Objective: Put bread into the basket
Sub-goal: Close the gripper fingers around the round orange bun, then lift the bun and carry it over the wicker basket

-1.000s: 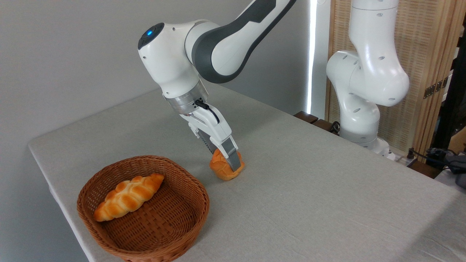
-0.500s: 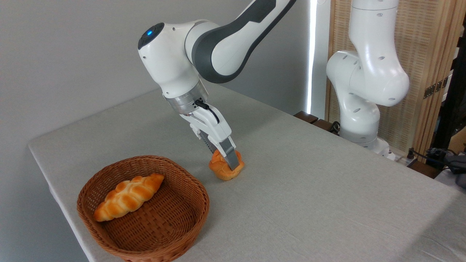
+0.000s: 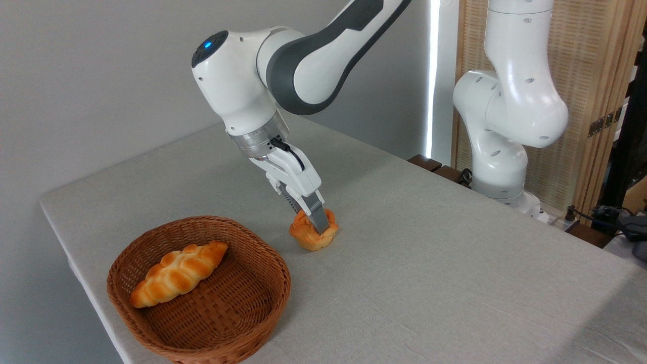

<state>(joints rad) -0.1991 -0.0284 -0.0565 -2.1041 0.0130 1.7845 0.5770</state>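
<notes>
On the table (image 3: 429,283), gripper (image 3: 317,226) clamped on the bun (image 3: 309,235)

The gripper slants down from the arm (image 3: 313,60), its near finger pressed across the bun's lobed top, jaws closed on it. The bun sits at the table's middle, just right of the basket (image 3: 263,303) and outside it; whether its base touches the cloth I cannot tell. In the basket lies a braided loaf (image 3: 177,273), tilted toward the left rim
</notes>
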